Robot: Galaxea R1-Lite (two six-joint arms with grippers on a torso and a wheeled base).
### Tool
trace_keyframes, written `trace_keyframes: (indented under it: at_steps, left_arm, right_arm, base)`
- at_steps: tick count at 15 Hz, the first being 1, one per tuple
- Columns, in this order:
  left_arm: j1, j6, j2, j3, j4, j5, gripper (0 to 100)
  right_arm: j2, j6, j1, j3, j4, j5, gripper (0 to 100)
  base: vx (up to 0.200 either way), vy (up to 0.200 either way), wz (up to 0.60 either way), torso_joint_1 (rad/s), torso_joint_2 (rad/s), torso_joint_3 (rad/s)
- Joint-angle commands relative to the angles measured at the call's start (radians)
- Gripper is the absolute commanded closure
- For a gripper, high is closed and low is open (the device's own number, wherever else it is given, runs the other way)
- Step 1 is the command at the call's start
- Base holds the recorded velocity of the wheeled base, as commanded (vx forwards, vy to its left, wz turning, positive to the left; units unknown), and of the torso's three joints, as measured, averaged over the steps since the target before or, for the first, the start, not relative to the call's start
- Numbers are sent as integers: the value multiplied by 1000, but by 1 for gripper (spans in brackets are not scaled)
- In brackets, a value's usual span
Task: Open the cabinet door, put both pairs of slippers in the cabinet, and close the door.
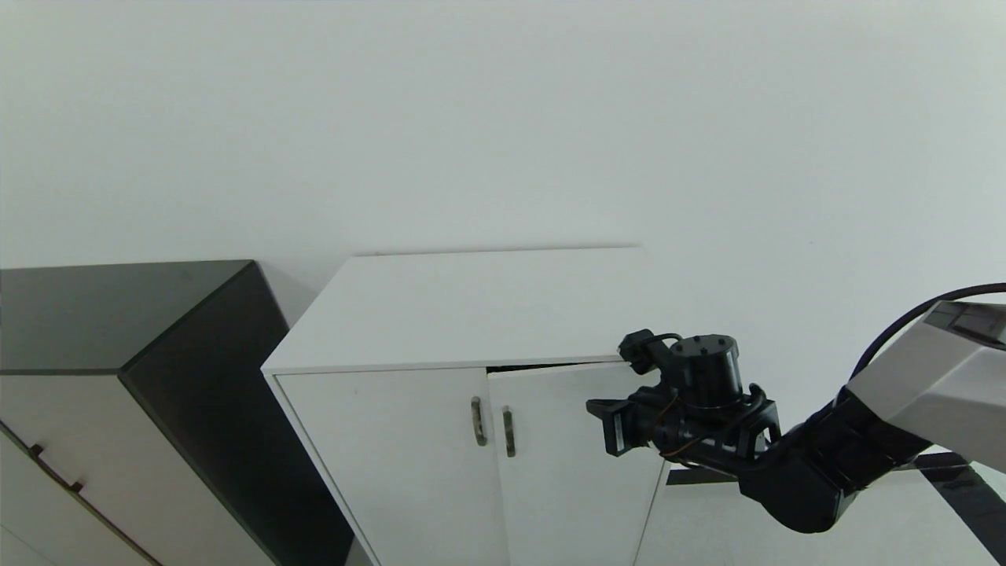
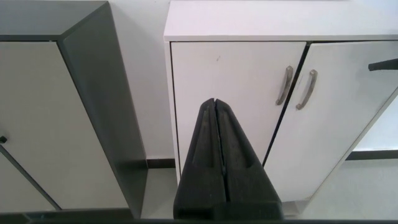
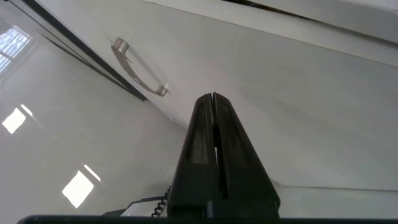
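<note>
White cabinet [image 1: 471, 306]: its right door [image 1: 574, 472] is slightly ajar. Your right gripper [image 3: 213, 99], fingers pressed together, hovers right of the handle [image 1: 508, 431], which probably suits pushing rather than grasping. Left gripper [image 2: 215, 102], likewise pressed together, hangs nearer you.

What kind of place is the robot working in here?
Probably an indoor room, perhaps a home entryway: a white two-door cabinet stands against a plain white wall, beside a dark cabinet.

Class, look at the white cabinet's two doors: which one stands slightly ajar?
The right door, nearest the right gripper: a dark gap shows along its top edge, while the left door sits flush.
</note>
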Motion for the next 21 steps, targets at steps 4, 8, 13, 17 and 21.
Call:
trace_keyframes:
  at_steps: [4, 8, 13, 17, 21]
  left_arm:
    - [0, 0, 0, 0, 0, 0, 100]
    - [0, 0, 0, 0, 0, 0, 100]
    - [0, 0, 0, 0, 0, -1, 100]
    - [0, 0, 0, 0, 0, -3, 100]
    - [0, 1, 0, 0, 2, -3, 100]
  right_arm:
    - [24, -1, -17, -10, -1, 2, 100]
    - [26, 1, -23, -15, -1, 0, 100]
    - [39, 1, -37, -15, -17, 0, 100]
    - [69, 1, -43, -18, -52, -1, 100]
    - [78, 1, -51, -21, -60, 0, 100]
  base:
    - [0, 0, 0, 0, 0, 0]
    - [0, 0, 0, 0, 0, 0]
    - [0, 0, 0, 0, 0, 0]
    - [0, 0, 0, 0, 0, 0]
    - [0, 0, 0, 0, 0, 0]
